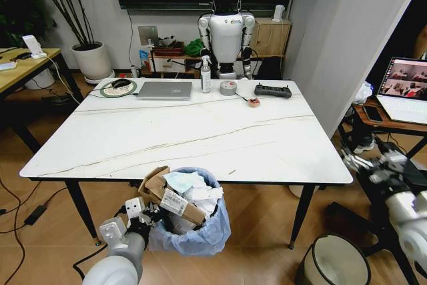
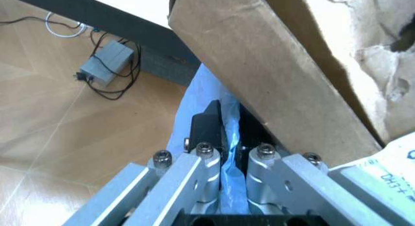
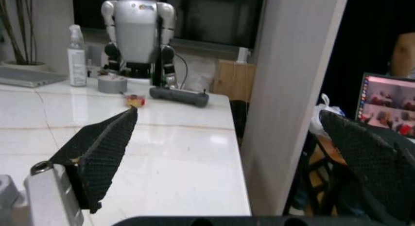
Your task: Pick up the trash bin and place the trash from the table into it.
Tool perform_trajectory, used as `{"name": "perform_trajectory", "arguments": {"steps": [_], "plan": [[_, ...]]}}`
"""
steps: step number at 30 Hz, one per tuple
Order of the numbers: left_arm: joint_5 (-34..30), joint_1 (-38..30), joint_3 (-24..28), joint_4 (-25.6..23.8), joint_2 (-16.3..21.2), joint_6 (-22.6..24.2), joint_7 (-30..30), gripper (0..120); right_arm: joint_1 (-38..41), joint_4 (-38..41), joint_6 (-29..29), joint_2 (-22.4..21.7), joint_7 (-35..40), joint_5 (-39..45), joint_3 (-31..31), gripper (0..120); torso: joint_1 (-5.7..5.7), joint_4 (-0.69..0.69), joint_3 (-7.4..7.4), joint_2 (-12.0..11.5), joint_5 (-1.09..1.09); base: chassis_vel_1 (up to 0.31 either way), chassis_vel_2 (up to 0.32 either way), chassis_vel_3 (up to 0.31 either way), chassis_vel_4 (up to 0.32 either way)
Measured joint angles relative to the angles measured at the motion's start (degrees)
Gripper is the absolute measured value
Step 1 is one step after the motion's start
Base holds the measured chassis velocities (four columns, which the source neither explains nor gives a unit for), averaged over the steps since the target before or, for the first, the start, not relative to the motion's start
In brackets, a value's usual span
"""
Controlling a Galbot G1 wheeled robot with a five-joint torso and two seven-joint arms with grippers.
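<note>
Head view: bin [image 1: 190, 228] hangs just below the near edge of the table [image 1: 100, 145], lined with a blue bag, already stuffed with a torn box [image 1: 175, 201] and white papers [image 1: 193, 188]. Left gripper [image 1: 148, 217] sits at the bin's left rim. Right arm is off the table's right end, its gripper [image 1: 357, 163] near the corner. Table top carries a laptop [image 1: 165, 90], tape roll [image 1: 228, 87], spray bottle [image 1: 205, 75], controller [image 1: 272, 90] and one small red item [image 1: 253, 102] on a cord, which may or may not count as trash; I cannot tell.

Left wrist view: left gripper [image 2: 228, 160] is pinched narrow on the blue bag [image 2: 230, 187] at the rim; a fold of film runs between the fingers [image 2: 198, 165]. The box [image 2: 272, 65] leans right against the grip. Judgement: the hold is on thin film, perhaps with the rim behind it, so the bin should be kept level and moved slowly; a tilt could tip the box out or let the film slip.

Right wrist view: right gripper [image 3: 233, 138] is spread wide and empty, with its pads [image 3: 100, 148] over the table's right edge. The red item [image 3: 134, 100] lies well ahead near the controller [image 3: 180, 95]. Judgement: if anything is left to pick, a long reach is needed; bring the bin closer first.
</note>
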Motion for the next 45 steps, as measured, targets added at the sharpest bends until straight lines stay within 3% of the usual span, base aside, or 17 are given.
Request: {"name": "perform_trajectory", "arguments": {"steps": [7, 14, 45], "plan": [[1.3, 1.4, 1.2, -1.8, -0.2, 0.1, 0.2, 0, -7.3, 2.6, 2.4, 5.1, -2.1, -5.0, 2.9, 100, 0.01, 0.02, 0.01, 0.0, -0.03, 0.000, 0.000, 0.000, 0.000], [2.3, 4.2, 0.9, -3.9, 0.1, 0.1, 0.2, 0, -9.2, 1.3, 5.2, 8.0, -6.3, -7.3, 2.6, 100, 0.01, 0.02, 0.00, 0.0, -0.02, 0.000, 0.000, 0.000, 0.000], [6.8, 6.4, 0.8, -3.7, 0.6, 0.8, -2.6, 0, -9.0, 1.0, 5.5, 8.0, -6.5, -7.3, 2.3, 100, 0.01, 0.02, 0.01, 0.0, -0.03, 0.000, 0.000, 0.000, 0.000]]}}
